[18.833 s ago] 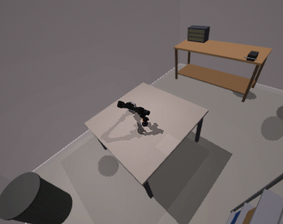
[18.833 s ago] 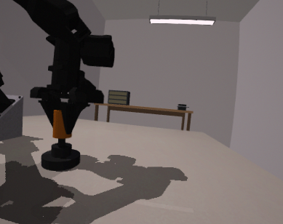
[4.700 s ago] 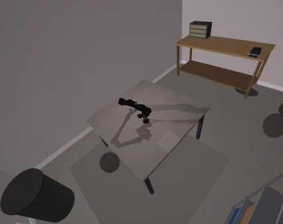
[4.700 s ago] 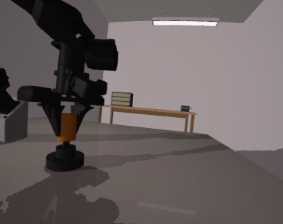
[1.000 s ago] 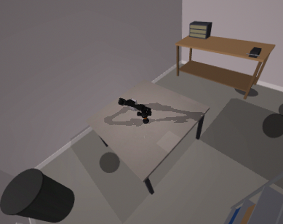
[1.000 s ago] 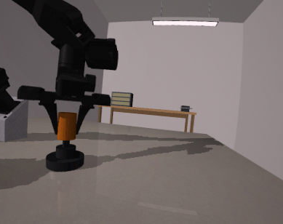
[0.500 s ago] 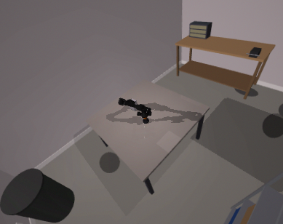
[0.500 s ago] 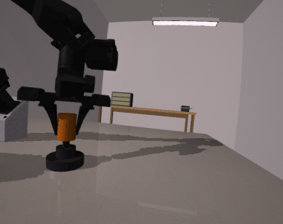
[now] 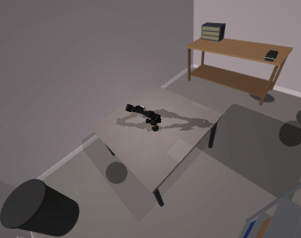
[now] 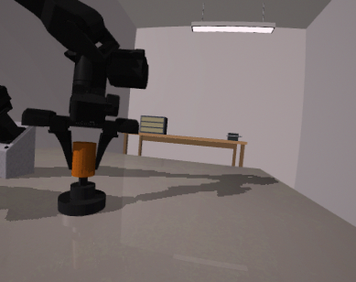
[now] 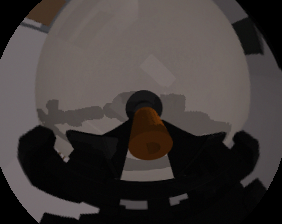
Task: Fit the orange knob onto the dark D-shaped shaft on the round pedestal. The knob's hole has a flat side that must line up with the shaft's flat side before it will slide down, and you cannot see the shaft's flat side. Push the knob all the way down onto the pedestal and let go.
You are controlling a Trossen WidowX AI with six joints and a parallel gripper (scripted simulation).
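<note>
The orange knob is upright between the fingers of my gripper, which is shut on it. The dark round pedestal stands on the table directly below the knob. A short piece of the dark shaft shows between the knob's lower end and the pedestal's raised collar, so the knob is above the pedestal, not down on it. Its lower end is at the shaft's top; whether the shaft enters the hole is hidden. In the top view the knob is a tiny orange spot.
The arm's grey speckled base block stands at the left in the exterior view. The table bears the arm and pedestal. A wooden bench with a drawer box stands far behind. A dark bin is on the floor.
</note>
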